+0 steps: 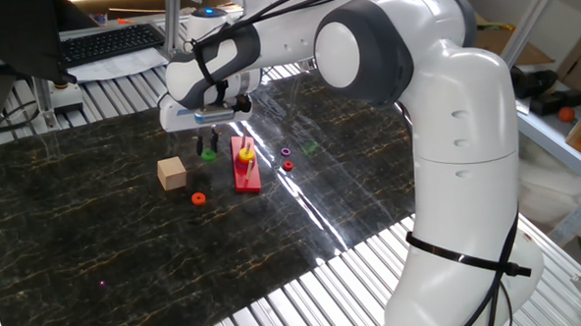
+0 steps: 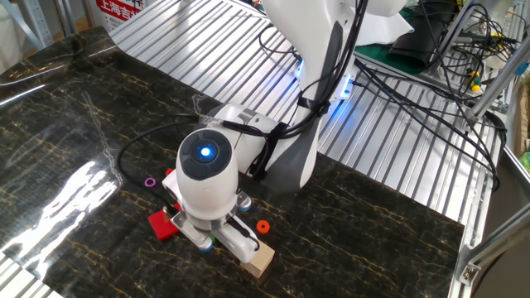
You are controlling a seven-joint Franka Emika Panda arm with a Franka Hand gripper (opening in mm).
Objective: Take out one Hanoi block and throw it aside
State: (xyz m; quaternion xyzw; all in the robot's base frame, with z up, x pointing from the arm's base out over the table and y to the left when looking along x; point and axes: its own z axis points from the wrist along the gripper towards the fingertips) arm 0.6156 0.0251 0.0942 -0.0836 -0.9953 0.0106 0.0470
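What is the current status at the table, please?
Claw low over green ring, grip state unclear. Wooden cube close beside. Red peg base on the other side.

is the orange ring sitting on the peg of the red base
No, the orange ring lies flat on the table, apart from the red base, near the wooden cube.

Glossy dark marble-look table (image 1: 97, 240); pale wooden cube (image 1: 172, 173); ribbed metal surround (image 2: 190, 33).

We see the wooden cube (image 1: 171, 173) left of the peg base (image 1: 246, 168) on the table (image 1: 97, 240), a ring (image 1: 198, 198) before them, the Hanoi block (image 1: 209, 155) between, farther back.
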